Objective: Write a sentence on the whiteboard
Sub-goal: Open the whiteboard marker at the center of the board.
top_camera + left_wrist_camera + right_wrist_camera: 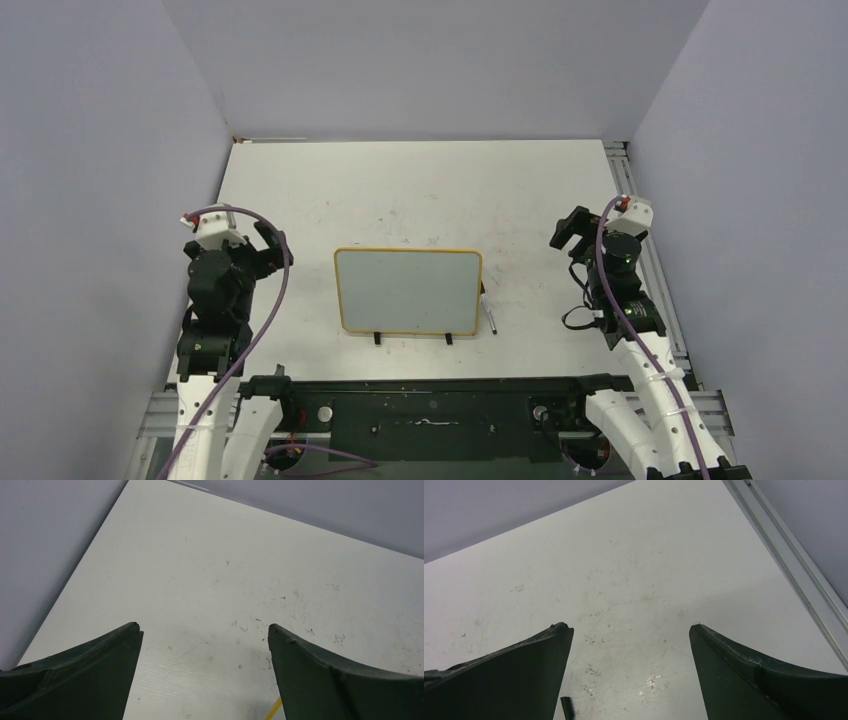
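Sitting in the lower middle of the top view, the board point(408, 290) faces up on the white surface point(430, 185), its two black feet point(377, 338) pointing toward the bottom of the frame. A thin black-ended pale pen point(489, 316) lies just beside the board's right edge, near its lower right corner, apart from the frame as far as I can tell.

At the left of the frame the left hand point(272, 248) hangs near the board's upper left corner, well clear of it. The right hand point(566, 230) hangs at the right of the frame, farther from the board, with the pen between them. Both wrist views show each hand's dark fingers point(90, 672) spread wide, with only scuffed surface between them. A yellow sliver point(273, 709) of the board shows at the bottom of the left wrist view, beside the right-hand finger. A short black stub point(567, 706) shows at the bottom of the right wrist view; I cannot tell what it is.

Lilac walls point(100, 150) close in the left, right and top of the frame. A metal rail point(640, 250) runs along the surface's right edge, close behind the right arm. The broad upper half of the surface lies open beyond the board, marked only by faint smudges. A black bar point(430, 405) crosses the bottom of the frame between the arm bases, just below the feet.
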Robot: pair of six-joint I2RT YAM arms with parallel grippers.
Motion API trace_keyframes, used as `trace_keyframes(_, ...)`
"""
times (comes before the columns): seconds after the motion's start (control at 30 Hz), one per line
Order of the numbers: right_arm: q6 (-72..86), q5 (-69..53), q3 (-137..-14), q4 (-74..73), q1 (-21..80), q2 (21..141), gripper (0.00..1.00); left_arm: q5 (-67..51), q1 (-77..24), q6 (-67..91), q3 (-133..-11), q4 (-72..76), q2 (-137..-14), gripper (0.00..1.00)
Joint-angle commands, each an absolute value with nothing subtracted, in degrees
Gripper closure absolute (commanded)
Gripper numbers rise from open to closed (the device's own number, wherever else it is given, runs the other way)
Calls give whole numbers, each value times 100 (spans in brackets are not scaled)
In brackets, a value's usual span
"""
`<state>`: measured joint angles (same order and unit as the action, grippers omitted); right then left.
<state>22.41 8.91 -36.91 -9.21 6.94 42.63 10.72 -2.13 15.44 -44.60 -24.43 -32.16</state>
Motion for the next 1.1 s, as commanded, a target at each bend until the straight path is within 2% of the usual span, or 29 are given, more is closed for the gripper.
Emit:
trace_keyframes(0.0,2374,571,-4101,-1107,694,4204,10,1011,-185,1625,-4545,-2209,-3297,4)
trace_keyframes(0.37,2619,-798,-4238,-2357,743,4254,10,968,-197,1638,-4647,-2305,-3510,4)
trace_keyframes(0.43,2734,-915,-4392,-2663,881,4473,6,836,-200,1549,-4597,-2285,-3502,4)
trace_keyframes(0.6,3294,-136,-4346,-2768,1958,4902,0,531,-210,1400,-4471,-2234,-3445,4)
trace_keyframes(0.8,4028,737,-3930,-2935,3149,5215,14,225,-269,1336,-4384,-2145,-3414,4)
trace_keyframes(0.87,4252,832,-3786,-2990,3369,5245,18,213,-280,1336,-4373,-2161,-3419,4)
trace_keyframes(0.97,4568,902,-3517,-3053,3631,5237,31,206,-305,1336,-4366,-2171,-3419,4)
trace_keyframes(1.07,4717,943,-3227,-3063,3816,5180,35,200,-331,1336,-4357,-2179,-3402,4)
